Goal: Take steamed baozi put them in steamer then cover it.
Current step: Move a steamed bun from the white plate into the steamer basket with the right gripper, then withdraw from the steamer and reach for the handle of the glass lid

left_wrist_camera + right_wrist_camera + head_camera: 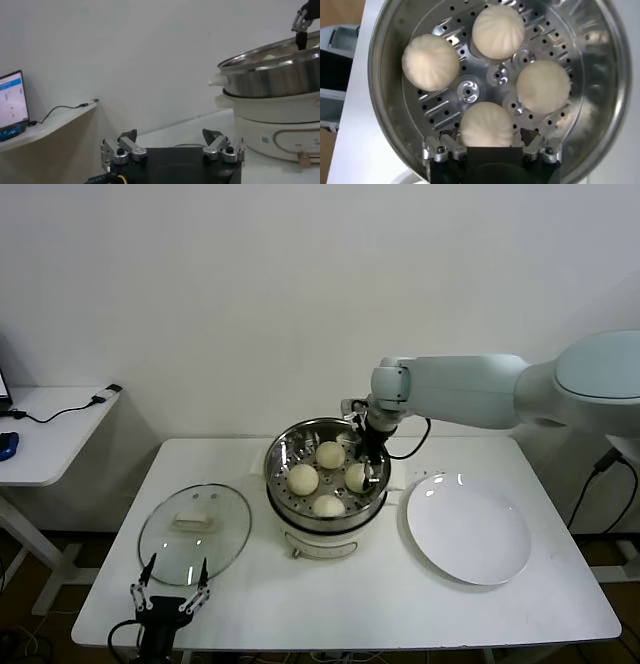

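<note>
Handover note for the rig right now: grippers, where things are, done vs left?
Right gripper: open, inside the steamer, straddling the baozi on its side.
Left gripper: open, idle at the table's near edge, just in front of the cover.
Done: all four baozi sit on the steamer's perforated tray; the plate is empty.
Left: lift the right arm clear, then put the cover, lying on the table left of the steamer, on it.

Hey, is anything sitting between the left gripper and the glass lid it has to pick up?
Nothing visible. The open left gripper hovers at the near rim of the cover, which lies flat on the table beside the steamer.
</note>
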Controlling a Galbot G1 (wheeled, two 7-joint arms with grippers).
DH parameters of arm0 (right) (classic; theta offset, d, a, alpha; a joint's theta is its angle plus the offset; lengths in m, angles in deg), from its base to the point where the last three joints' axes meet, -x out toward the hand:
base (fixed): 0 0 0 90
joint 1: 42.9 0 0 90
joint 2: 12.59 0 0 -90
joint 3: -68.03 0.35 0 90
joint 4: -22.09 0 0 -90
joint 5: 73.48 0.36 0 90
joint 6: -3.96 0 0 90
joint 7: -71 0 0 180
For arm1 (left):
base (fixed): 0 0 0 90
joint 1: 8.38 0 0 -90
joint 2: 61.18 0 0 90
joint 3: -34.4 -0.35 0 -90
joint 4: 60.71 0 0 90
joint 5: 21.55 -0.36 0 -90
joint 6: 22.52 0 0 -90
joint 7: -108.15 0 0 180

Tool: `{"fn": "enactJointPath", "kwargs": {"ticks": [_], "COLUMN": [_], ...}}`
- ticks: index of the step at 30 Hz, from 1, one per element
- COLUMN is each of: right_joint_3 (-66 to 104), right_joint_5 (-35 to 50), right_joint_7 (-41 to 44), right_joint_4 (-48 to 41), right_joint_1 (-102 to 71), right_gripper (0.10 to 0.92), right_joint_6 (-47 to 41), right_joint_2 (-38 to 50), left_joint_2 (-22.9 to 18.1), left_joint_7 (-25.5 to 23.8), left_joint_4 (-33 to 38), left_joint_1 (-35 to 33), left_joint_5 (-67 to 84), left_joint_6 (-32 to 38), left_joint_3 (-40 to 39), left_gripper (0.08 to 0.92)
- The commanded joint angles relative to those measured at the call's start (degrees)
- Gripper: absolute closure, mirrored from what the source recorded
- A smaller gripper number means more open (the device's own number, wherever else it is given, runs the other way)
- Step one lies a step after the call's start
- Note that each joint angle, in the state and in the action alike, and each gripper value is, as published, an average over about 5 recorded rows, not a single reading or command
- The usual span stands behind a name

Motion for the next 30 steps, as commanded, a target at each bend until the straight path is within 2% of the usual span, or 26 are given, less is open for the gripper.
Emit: {"fn": "enactJointPath", "kwargs": {"ticks": [1, 5, 10, 14, 22, 30], "right_joint_3": [3.46, 6.60, 12.78, 19.33, 48.76, 83.27], "right_joint_5": [1.27, 3.23, 4.18, 4.44, 1.61, -2.08], "right_joint_7": [1.21, -1.26, -10.19, -17.19, -29.62, -34.67], "right_joint_4": [1.05, 1.78, 3.47, 8.55, 16.37, 21.69], "right_joint_1": [2.62, 3.96, 2.81, -1.58, -28.89, -60.84], "right_gripper": [0.203, 0.203, 0.203, 0.203, 0.203, 0.203], "right_joint_6": [2.44, 7.29, 16.20, 21.18, 24.76, 27.01], "right_joint_2": [5.55, 11.13, 20.01, 28.80, 42.59, 46.27], "left_joint_2": [0.16, 0.30, 0.47, 0.44, -0.01, -0.60], "left_joint_7": [0.00, -0.01, 0.00, -0.04, -0.66, -1.01], "left_joint_4": [0.01, 0.08, 0.21, 0.32, 0.96, 2.28], "left_joint_1": [0.02, 0.18, 0.04, 0.07, 1.10, 1.23], "left_joint_5": [-0.13, -0.24, -0.70, -0.97, -2.00, -4.39], "left_joint_6": [-0.06, -0.14, 0.04, 0.06, -0.22, -1.00], "left_joint_3": [-0.08, 0.02, 0.54, 0.82, 1.12, 2.02], "left_gripper": [0.177, 0.177, 0.177, 0.177, 0.177, 0.177]}}
